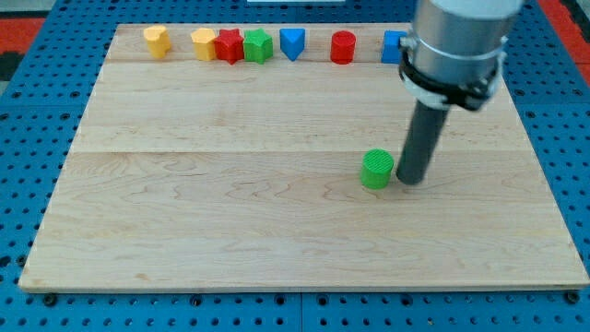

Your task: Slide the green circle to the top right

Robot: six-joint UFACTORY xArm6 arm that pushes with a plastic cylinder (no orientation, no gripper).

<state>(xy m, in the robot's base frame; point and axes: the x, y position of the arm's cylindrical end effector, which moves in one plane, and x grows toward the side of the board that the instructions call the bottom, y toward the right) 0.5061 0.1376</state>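
The green circle (376,170) lies on the wooden board (230,221), a little right of the middle. My tip (409,179) rests on the board just to the right of the green circle, very close to it or touching it. The dark rod rises from the tip to the grey arm at the view's top right.
A row of blocks lines the board's top edge: a yellow block (157,41), a second yellow block (203,42), a red block (229,45), a green block (258,45), a blue block (292,42), a red cylinder (343,46) and a blue block (394,46) partly hidden by the arm.
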